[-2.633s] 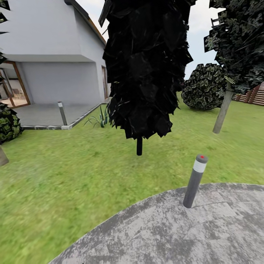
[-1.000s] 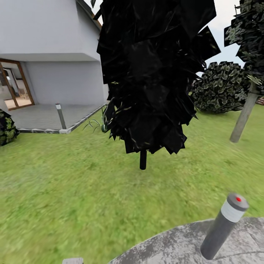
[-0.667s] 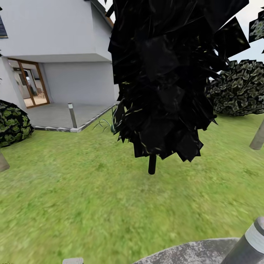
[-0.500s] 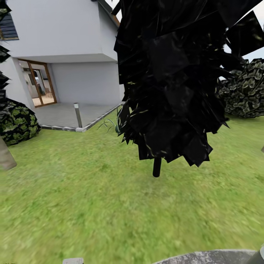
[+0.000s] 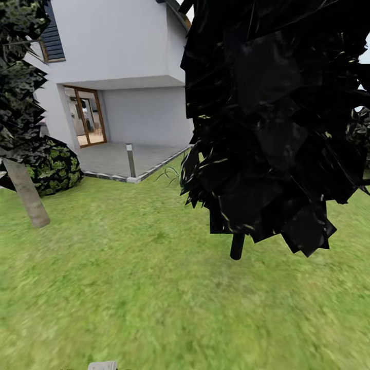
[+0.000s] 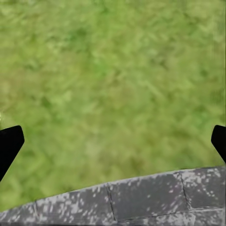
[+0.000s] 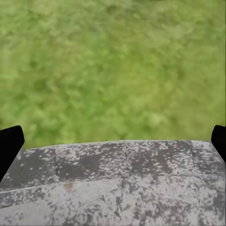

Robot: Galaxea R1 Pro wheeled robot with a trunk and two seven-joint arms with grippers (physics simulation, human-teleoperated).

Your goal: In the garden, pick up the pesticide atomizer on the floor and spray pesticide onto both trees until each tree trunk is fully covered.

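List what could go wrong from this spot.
The black cone tree stands close ahead and blocks much of the head view, so driving on may clip it. Both end effectors, left and right, hang open over the paving edge with no bottle between them, so the search may drag on.

No legible text, labels, brands, nos. or signs seen in any view; nothing readable on house, lawn, paving.

Both wrist views show the tool's fingertips [image 6: 9,143] — black, wedge-shaped, unmarked.
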